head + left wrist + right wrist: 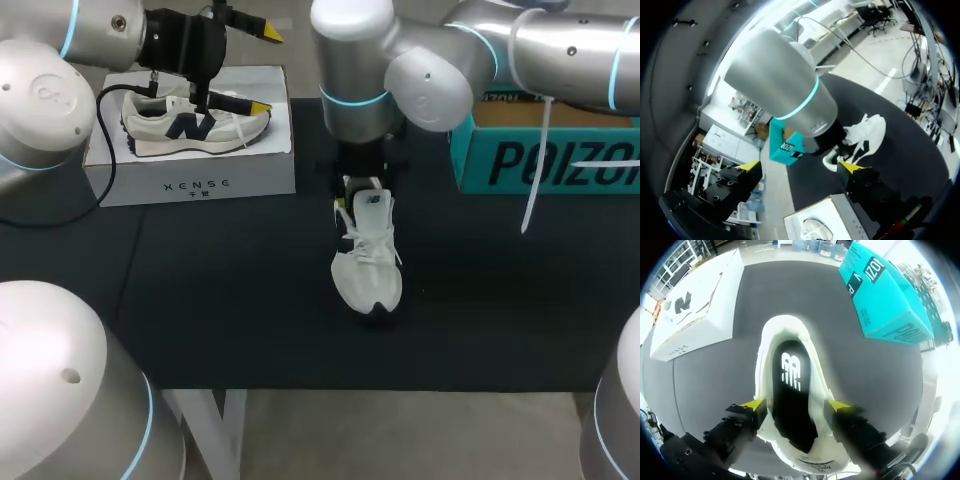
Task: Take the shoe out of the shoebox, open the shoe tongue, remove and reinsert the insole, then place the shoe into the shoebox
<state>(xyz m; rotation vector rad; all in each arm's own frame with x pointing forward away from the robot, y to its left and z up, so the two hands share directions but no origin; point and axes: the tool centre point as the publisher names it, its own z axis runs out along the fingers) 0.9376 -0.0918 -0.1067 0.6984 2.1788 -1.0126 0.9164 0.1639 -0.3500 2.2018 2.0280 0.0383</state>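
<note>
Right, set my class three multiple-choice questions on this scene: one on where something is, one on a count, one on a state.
1. The shoe at the right gripper stands: A on a shelf; B on the black mat; C on the floor.
2. Shoes in view: A one; B two; C four.
3. The left gripper is: A shut on the shoe; B shut on a cloth; C open.
Key: 1 B, the mat shows all around it. 2 B, a second shoe lies on the white box. 3 C, its yellow tips stand wide apart with nothing between them.
</note>
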